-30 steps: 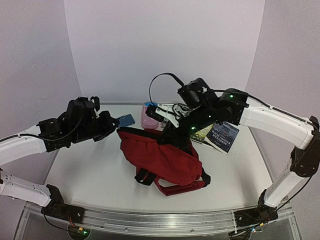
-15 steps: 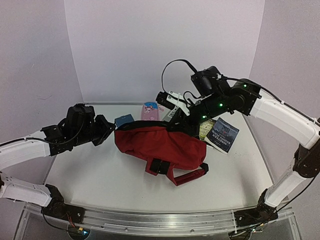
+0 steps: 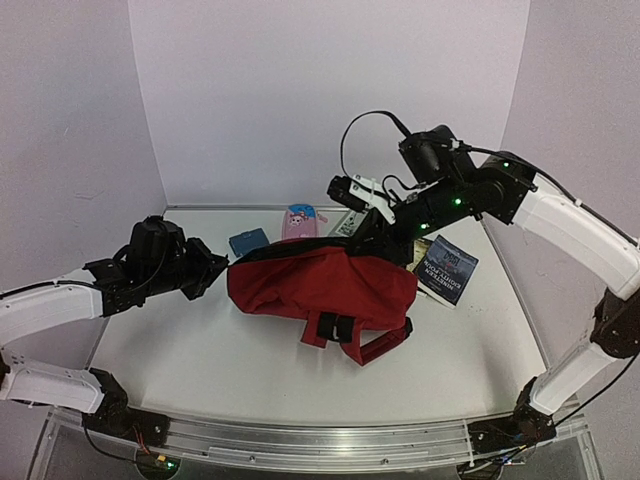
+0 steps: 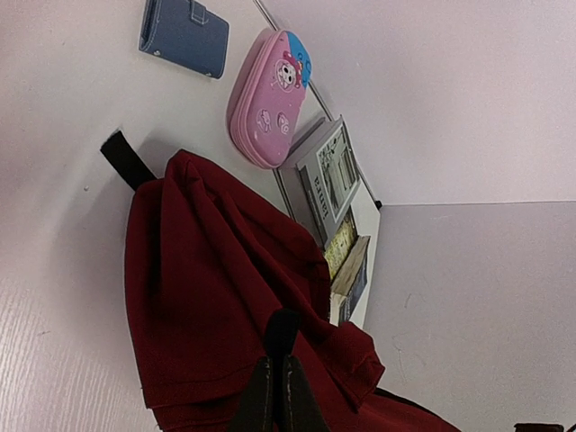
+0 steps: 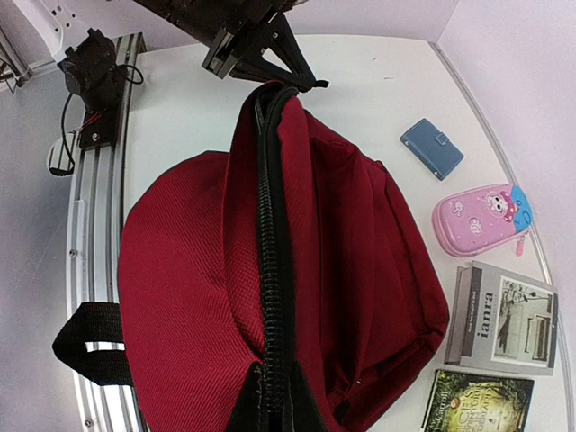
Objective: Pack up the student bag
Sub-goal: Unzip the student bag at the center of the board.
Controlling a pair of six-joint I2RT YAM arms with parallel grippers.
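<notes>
The student bag is sitting mid-table, stretched between both arms. The left gripper, jaws closed tight, is pinching the bag's left end. The right gripper, also closed, is clamping the zip edge at the bag's far right end. Beyond the bag, a grey book is showing "ianra" on its front cover.
</notes>
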